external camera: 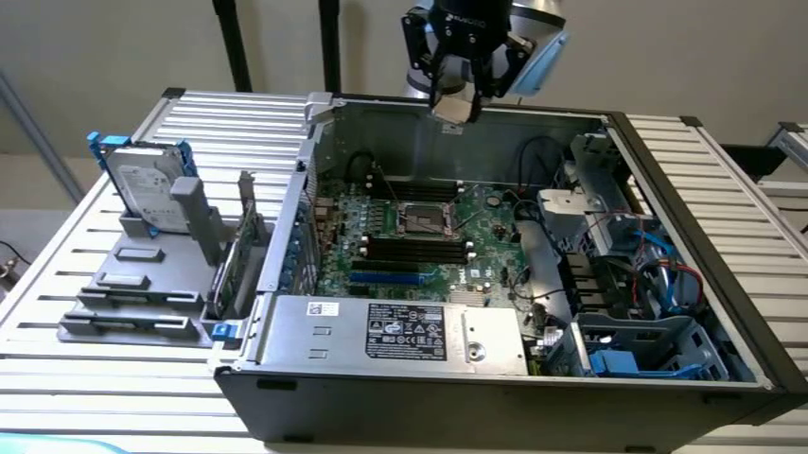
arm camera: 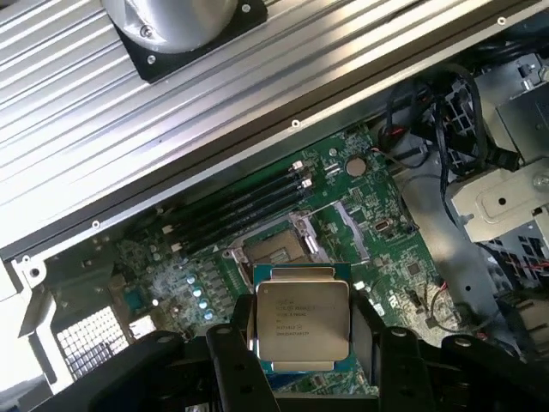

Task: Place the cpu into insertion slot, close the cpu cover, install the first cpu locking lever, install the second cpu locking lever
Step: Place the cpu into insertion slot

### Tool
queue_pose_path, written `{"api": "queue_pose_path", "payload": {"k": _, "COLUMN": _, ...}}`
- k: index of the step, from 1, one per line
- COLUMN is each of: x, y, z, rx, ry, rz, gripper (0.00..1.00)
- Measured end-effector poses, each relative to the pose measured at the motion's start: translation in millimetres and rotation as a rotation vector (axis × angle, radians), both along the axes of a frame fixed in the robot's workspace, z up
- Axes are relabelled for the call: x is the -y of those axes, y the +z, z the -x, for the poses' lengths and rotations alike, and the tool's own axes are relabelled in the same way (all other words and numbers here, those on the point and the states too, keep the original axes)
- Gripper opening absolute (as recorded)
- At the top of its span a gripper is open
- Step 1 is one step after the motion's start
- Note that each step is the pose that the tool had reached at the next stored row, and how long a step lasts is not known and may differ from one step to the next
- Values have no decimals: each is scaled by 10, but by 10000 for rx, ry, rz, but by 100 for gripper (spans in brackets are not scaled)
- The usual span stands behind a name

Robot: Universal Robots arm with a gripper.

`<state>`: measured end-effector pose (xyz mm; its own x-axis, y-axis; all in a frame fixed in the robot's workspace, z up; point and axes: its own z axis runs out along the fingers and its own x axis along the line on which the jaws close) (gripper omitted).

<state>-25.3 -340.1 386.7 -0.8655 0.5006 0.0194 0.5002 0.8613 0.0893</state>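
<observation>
The cpu (arm camera: 302, 322), a flat square chip with a silvery-grey printed top, is clamped by its edges in the pincer (arm camera: 304, 345). The exterior view shows it at upper centre, well above the insertion slot (external camera: 426, 220), a metal-rimmed square at mid-frame with its dark centre exposed.

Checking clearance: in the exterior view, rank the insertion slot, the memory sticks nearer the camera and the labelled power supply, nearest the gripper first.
The gripper holds the cpu.
1. insertion slot, board centre.
2. memory sticks, camera side of slot.
3. power supply, case front.
</observation>
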Motion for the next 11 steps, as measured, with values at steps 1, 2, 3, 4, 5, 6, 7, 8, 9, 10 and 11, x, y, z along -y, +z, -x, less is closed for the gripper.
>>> {"api": "queue_pose_path", "payload": {"k": 1, "x": 0, "y": -5, "z": 0, "rx": 0, "ry": -180, "rz": 1, "gripper": 55}}
{"api": "queue_pose_path", "payload": {"k": 2, "x": 0, "y": -9, "z": 0, "rx": -1, "ry": -359, "rz": 2, "gripper": 55}}
{"api": "queue_pose_path", "payload": {"k": 3, "x": 0, "y": -15, "z": 0, "rx": -1, "ry": -551, "rz": 1, "gripper": 55}}
{"api": "queue_pose_path", "payload": {"k": 4, "x": 0, "y": -21, "z": 0, "rx": 0, "ry": -735, "rz": 1, "gripper": 55}}
{"api": "queue_pose_path", "payload": {"k": 5, "x": 0, "y": -25, "z": 0, "rx": 0, "ry": -900, "rz": 1, "gripper": 55}}
{"api": "queue_pose_path", "payload": {"k": 6, "x": 0, "y": -31, "z": 0, "rx": 0, "ry": -1095, "rz": 0, "gripper": 55}}
{"api": "queue_pose_path", "payload": {"k": 7, "x": 0, "y": -37, "z": 0, "rx": -1, "ry": -1276, "rz": 1, "gripper": 55}}
{"api": "queue_pose_path", "payload": {"k": 8, "x": 0, "y": -43, "z": 0, "rx": -1, "ry": -1455, "rz": 0, "gripper": 55}}
{"api": "queue_pose_path", "payload": {"k": 9, "x": 0, "y": -48, "z": 0, "rx": -2, "ry": -1635, "rz": 1, "gripper": 55}}
{"api": "queue_pose_path", "payload": {"k": 10, "x": 0, "y": -54, "z": 0, "rx": -2, "ry": -1815, "rz": 1, "gripper": 55}}
{"api": "queue_pose_path", "payload": {"k": 11, "x": 0, "y": -60, "z": 0, "rx": -2, "ry": -1995, "rz": 1, "gripper": 55}}
